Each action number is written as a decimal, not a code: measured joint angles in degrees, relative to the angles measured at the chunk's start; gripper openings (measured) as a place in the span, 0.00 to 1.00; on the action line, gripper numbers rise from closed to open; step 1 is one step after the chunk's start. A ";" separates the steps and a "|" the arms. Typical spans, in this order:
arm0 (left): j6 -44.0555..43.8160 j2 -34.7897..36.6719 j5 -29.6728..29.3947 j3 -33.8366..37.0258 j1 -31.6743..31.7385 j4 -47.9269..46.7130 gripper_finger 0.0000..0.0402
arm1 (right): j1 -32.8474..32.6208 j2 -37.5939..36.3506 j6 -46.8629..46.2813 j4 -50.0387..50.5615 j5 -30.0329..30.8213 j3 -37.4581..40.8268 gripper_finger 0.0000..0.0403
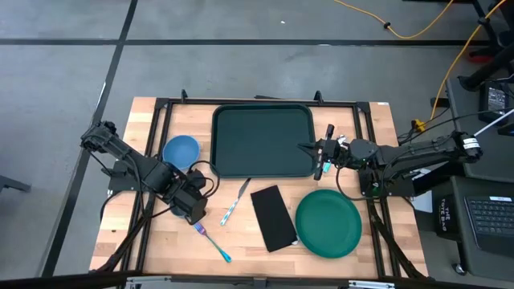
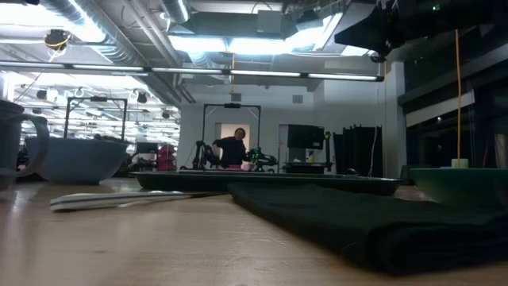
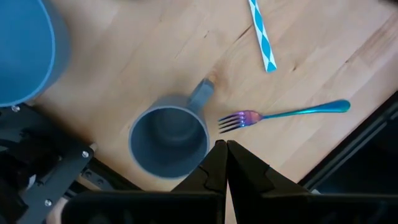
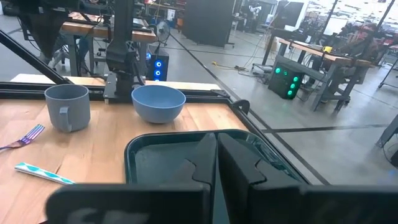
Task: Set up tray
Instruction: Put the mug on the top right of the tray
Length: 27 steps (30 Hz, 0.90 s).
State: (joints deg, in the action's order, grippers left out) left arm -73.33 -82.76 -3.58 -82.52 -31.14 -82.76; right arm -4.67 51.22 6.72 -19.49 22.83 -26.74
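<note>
My right claw (image 1: pixel 307 149), fingers pressed together, sits at the three o'clock rim of the large dark green rectangular plastic tray (image 1: pixel 262 140), which lies at the table's twelve o'clock side. My left claw (image 3: pixel 221 163), also pressed together, hangs just above the grey mug (image 3: pixel 169 139) at eight o'clock. Beside the mug lies an iridescent metal fork (image 3: pixel 283 113). Farther off, at ten o'clock, stands the blue bowl (image 1: pixel 181 150).

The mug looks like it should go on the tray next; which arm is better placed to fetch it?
Probably the left. Its tool hangs shut right above the mug, beside the fork. The right tool is shut at the tray's far edge, across the table from it.
</note>
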 joint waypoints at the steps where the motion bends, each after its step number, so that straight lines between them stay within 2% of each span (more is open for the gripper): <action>1: -0.02 0.00 0.25 0.00 0.00 0.00 0.01 | 0.00 0.00 0.00 0.00 0.00 0.00 0.06; 16: -0.98 0.07 2.24 4.37 0.00 -1.10 0.01 | -0.02 0.00 -0.06 0.09 0.00 0.00 0.06; 21: 2.03 0.05 2.01 5.80 -0.07 -1.27 0.01 | -0.02 0.00 -0.09 0.09 0.00 0.00 0.06; 27: 5.47 0.04 -1.74 5.86 -0.07 -1.02 0.01 | -0.02 0.00 -0.20 0.09 0.00 0.00 0.06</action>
State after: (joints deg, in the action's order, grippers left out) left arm -67.86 -82.72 -5.32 -76.66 -31.20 -83.78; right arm -4.69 51.22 6.52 -19.40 22.83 -26.74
